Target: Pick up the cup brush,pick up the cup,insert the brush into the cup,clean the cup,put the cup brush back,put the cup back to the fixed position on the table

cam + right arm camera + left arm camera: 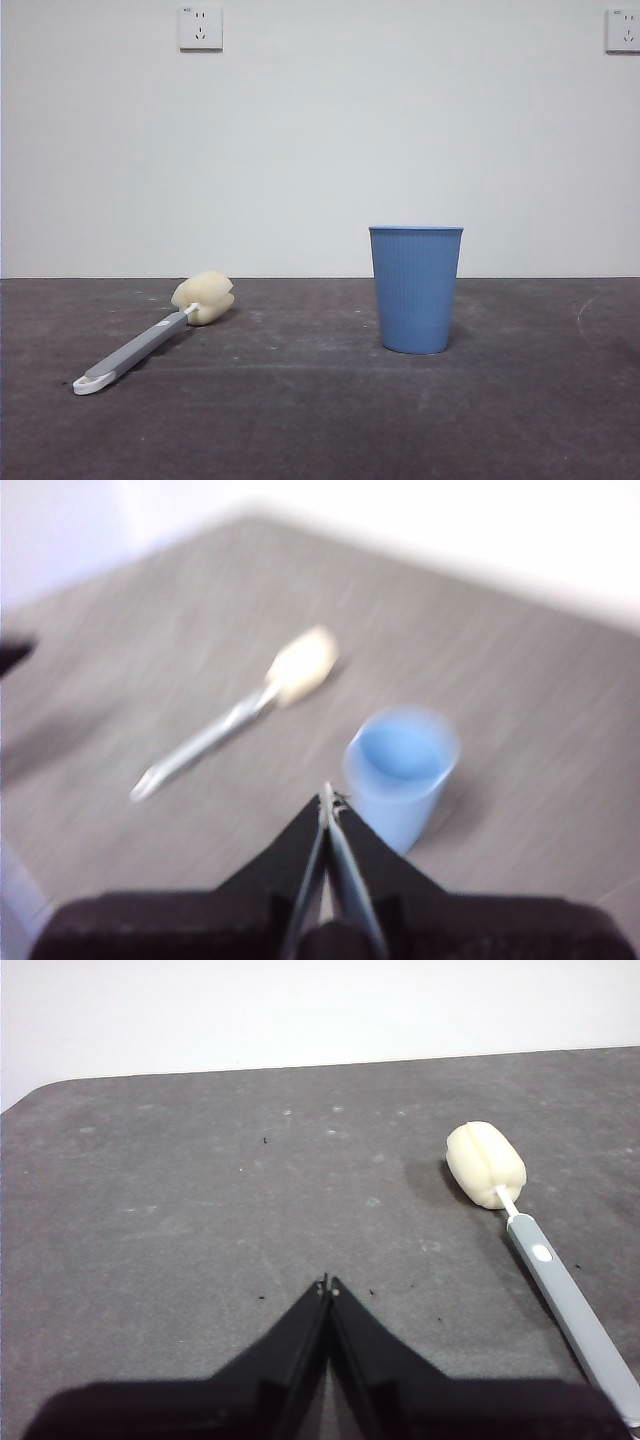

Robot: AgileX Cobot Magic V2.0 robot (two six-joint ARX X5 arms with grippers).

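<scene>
**Brush and cup waiting, both grippers closed and empty**

Nearest in the front view, the cup brush (150, 342) is lying flat on the table (320, 430), its white looped end pointing near and left while the cream-yellow sponge head is sitting farther back and to the right. The handle is looking slim, grey and stiff, probably a light plastic, so the middle of that grey stretch is looking like the sensible place to pinch; the lobed sponge is likely squashing under any grip and giving poor control (not the end to grab). The table itself is showing matte, dark grey and scuffed with pale marks.

A little farther back and well to the right, the cup (416, 288) is standing upright, mouth up, well apart from the brush. It is a blue ribbed tumbler tapering to its base, with a smooth band at the rim and no handle. It is probably light and thin-walled, so a hard squeeze could flex it; the ribs should be helping against slip, and the wall below the rim seems the spot to take.

The left gripper (328, 1285) is hovering above the table with its jaws pressed together, holding nothing, the brush off to one side. The right gripper (327, 798) is riding above the cup in a blurred view, jaws likewise together and empty.
</scene>
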